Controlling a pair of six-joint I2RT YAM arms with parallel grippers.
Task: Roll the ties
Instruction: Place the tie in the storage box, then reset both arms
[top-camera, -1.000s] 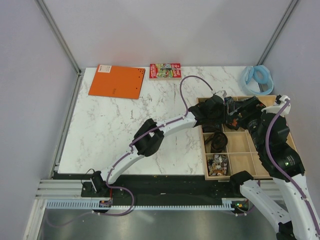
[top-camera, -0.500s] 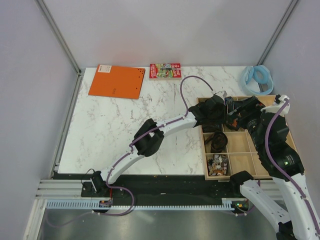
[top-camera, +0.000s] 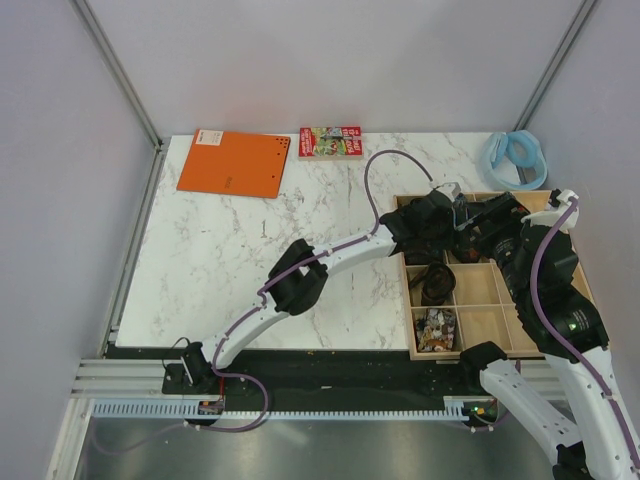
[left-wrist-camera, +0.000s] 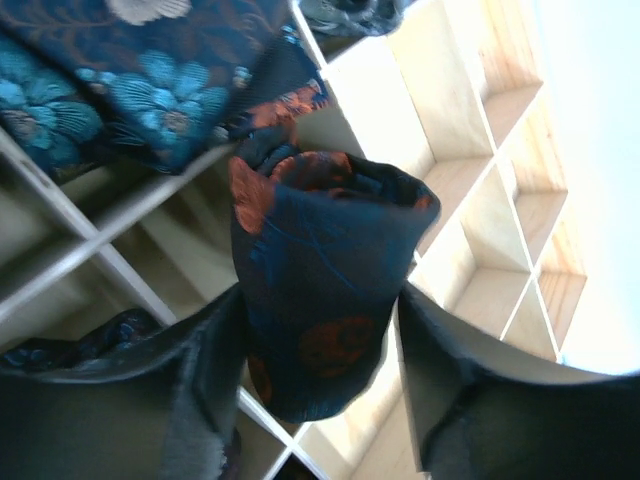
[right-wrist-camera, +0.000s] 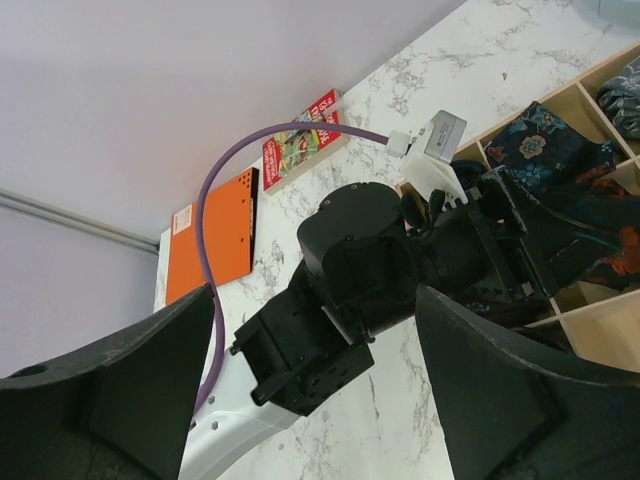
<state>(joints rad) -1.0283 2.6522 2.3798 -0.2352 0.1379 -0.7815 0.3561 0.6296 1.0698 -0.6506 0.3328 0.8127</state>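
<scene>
My left gripper (left-wrist-camera: 318, 325) is opening around a coiled black tie with orange-red flowers (left-wrist-camera: 325, 270) above the wooden tray's dividers (left-wrist-camera: 110, 265). A dark tie with blue flowers (left-wrist-camera: 120, 95) lies across the far compartments. In the top view the left gripper (top-camera: 448, 230) is over the tray's back-left compartments, close to my right gripper (top-camera: 480, 232). The right gripper (right-wrist-camera: 315, 300) is open and empty, facing the left wrist (right-wrist-camera: 370, 260). Two coiled ties (top-camera: 438, 283) (top-camera: 436, 328) sit in the tray's left column.
The wooden tray (top-camera: 495, 345) stands at the table's right front. An orange notebook (top-camera: 234, 163) and a colourful book (top-camera: 330, 141) lie at the back. A pale blue ring (top-camera: 516, 156) is at the back right. A purple cable (top-camera: 375, 185) arches over the left arm.
My left gripper has shifted slightly to the right over the tray with the coiled tie. The right arm has barely moved.
</scene>
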